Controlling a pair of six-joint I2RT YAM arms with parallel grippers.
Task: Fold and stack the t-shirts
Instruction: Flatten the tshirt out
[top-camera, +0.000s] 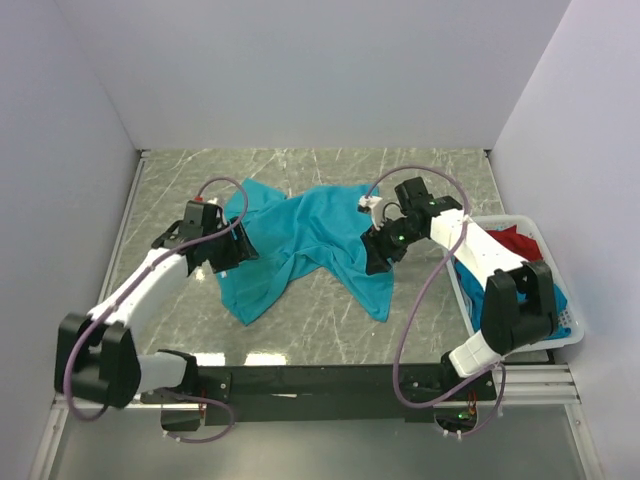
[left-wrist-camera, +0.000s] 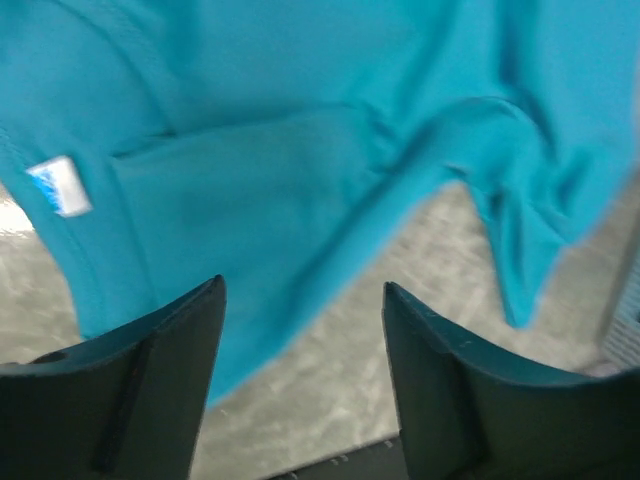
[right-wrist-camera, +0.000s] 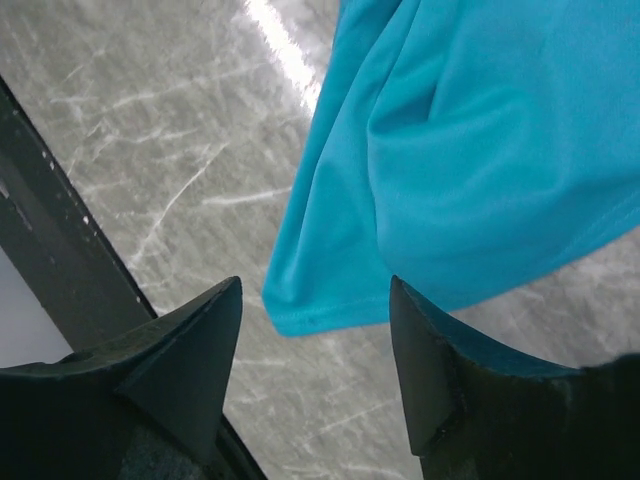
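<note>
A grey marbled table (top-camera: 330, 330) enclosed by pale walls carries a crumpled teal t-shirt (top-camera: 300, 240), spread loosely across the middle of the surface between the two arms, its fabric bunched into ridges and trailing toward the near edge in two tails. At the right edge of the table a white slatted basket (top-camera: 565, 335) holds a red shirt (top-camera: 520, 240) and a bright blue shirt (top-camera: 560, 300), partly hidden behind the right arm. The left gripper (top-camera: 228, 255) hangs over the shirt's left side with its dark jaws spread apart and nothing between them; its wrist view shows teal cloth, grey table and a small white-and-blue label (left-wrist-camera: 58, 187) beyond the fingers. The right gripper (top-camera: 378, 252) hangs over the shirt's right side, jaws likewise apart and gripping nothing, a hemmed edge of the teal fabric lying on the table past its fingertips (right-wrist-camera: 215, 330).
</note>
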